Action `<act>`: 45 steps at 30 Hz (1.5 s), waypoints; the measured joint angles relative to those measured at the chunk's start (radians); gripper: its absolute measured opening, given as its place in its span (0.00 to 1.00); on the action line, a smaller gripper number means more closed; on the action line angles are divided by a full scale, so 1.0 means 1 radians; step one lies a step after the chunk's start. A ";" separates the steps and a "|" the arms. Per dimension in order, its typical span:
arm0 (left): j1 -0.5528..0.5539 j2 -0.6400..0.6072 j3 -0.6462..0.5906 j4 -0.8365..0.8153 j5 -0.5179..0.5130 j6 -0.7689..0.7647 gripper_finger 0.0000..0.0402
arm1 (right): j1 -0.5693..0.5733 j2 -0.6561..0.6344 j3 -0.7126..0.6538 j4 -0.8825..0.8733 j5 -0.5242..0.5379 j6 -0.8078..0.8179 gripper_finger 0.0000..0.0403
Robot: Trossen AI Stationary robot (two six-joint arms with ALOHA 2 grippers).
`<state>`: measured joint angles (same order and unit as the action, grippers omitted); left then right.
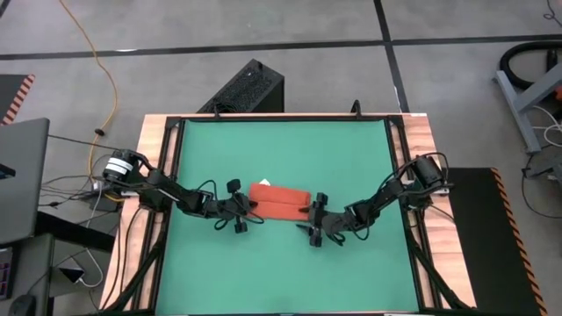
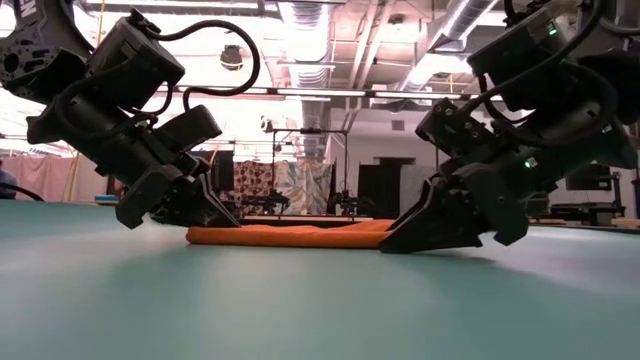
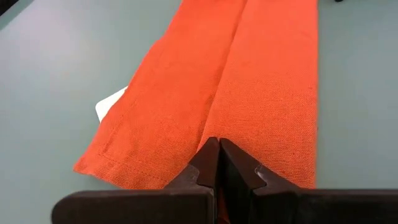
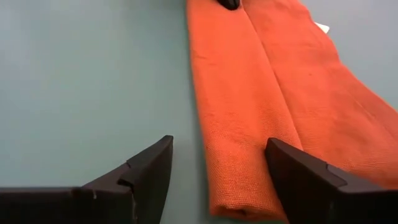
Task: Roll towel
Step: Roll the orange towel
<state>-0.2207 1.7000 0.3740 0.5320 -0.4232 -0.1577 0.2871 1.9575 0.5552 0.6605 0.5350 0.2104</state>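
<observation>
The towel (image 1: 281,200) is an orange-red cloth folded into a long strip, lying flat on the green mat, its two flaps meeting at a seam along the middle. A small white tag (image 3: 112,102) sticks out from its far edge. My left gripper (image 3: 219,149) is shut at the towel's left end (image 2: 205,236). My right gripper (image 4: 217,158) is open at the towel's right end, slanting down. One finger (image 4: 149,171) stands over bare mat on the near side. The other finger (image 4: 301,171) stands over the near flap, just short of the seam, with the near flap's end (image 4: 239,199) between them. My left gripper has its shut fingertips on the towel's left end, at the seam (image 3: 214,127) between the two flaps. It comes slanting down from the table's left and points along the strip. The towel lies flat under it. I cannot tell whether any cloth is pinched. My right gripper may or may not touch the towel; I cannot tell.
The green mat (image 1: 281,272) has free room on the near and far sides of the towel. A wooden frame (image 1: 149,175) borders the table. A black box (image 1: 250,88) stands beyond the far edge.
</observation>
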 joint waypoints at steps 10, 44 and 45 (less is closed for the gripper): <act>0.000 0.000 0.000 0.000 0.001 0.000 0.00 | -0.002 0.000 0.000 -0.026 0.046 0.070 0.39; -0.002 -0.032 0.006 0.035 0.462 -0.163 0.00 | -0.264 -0.384 0.018 -0.295 -0.691 0.696 0.07; -0.002 -0.032 0.006 0.036 0.470 -0.166 0.00 | -0.278 -0.392 0.018 -0.302 -0.705 0.706 0.07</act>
<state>-0.2226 1.6680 0.3801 0.5681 0.0468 -0.3241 0.0094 1.5652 0.5735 0.3583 -0.1700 0.9164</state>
